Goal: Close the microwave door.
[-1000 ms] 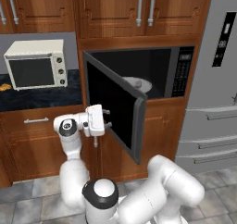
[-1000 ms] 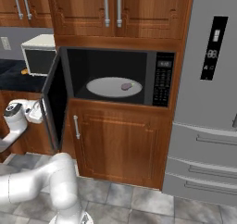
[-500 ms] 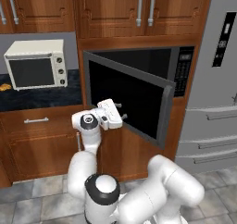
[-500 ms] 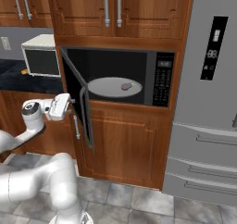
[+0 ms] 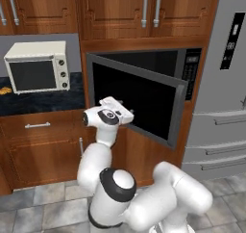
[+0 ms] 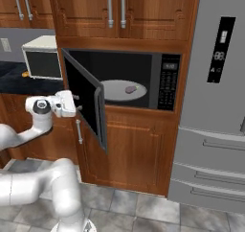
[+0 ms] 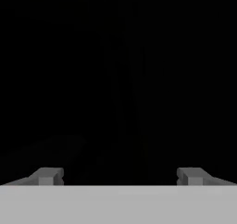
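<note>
The microwave [image 6: 168, 84] is built into the wooden cabinets, with a white turntable [image 6: 119, 90] and a small item on it showing inside. Its door [image 5: 144, 102] stands partly open, hinged at the left and angled out toward me. The door [image 6: 87, 96] looks slanted in the right base view. My gripper [image 5: 130, 112] is pressed against the door's outer black glass near its lower left. The gripper [image 6: 78, 109] sits far left of the control panel. In the hand view the black glass [image 7: 118, 79] is right in front, and both fingertips [image 7: 47, 176] stand wide apart, open, holding nothing.
A cream toaster oven [image 5: 36, 66] sits on the dark counter [image 5: 43, 99] to the left. A grey refrigerator [image 6: 215, 106] stands to the right of the microwave. Wooden cabinets run above and below, with a handled door [image 6: 79, 130] under the microwave.
The door has swung from wide open to about half shut. My hand has moved right along with it, staying against the glass.
</note>
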{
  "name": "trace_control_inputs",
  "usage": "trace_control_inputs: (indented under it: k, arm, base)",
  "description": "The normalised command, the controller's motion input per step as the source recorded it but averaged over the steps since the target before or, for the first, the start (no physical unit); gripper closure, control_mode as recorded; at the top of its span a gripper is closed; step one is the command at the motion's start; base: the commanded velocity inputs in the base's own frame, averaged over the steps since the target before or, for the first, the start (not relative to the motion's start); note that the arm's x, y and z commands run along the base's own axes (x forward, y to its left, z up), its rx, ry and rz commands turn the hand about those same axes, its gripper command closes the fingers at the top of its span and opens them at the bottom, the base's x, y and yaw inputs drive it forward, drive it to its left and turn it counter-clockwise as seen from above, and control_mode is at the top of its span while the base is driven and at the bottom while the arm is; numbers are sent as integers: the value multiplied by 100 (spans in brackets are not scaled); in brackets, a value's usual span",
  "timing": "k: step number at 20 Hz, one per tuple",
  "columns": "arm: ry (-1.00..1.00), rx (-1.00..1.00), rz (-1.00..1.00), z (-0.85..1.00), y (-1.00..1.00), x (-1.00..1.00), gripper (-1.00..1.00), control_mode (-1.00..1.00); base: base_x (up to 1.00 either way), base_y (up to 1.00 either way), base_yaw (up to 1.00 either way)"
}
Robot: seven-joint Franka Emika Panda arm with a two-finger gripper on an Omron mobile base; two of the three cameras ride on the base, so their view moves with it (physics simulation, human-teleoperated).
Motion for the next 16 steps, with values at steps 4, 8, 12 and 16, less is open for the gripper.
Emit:
trace_control_inputs:
  k: [4,8,12,16]
  arm:
    - [9,14,54,27,-1,11,-100,-100]
    - [0,13,57,3,-31,37,-100,-100]
    - [0,7,47,3,-59,33,-100,-100]
    - [0,5,40,4,-58,27,-100,-100]
  base:
    - [0,0,0]
    - [0,0,0]
    - [0,0,0]
    - [0,0,0]
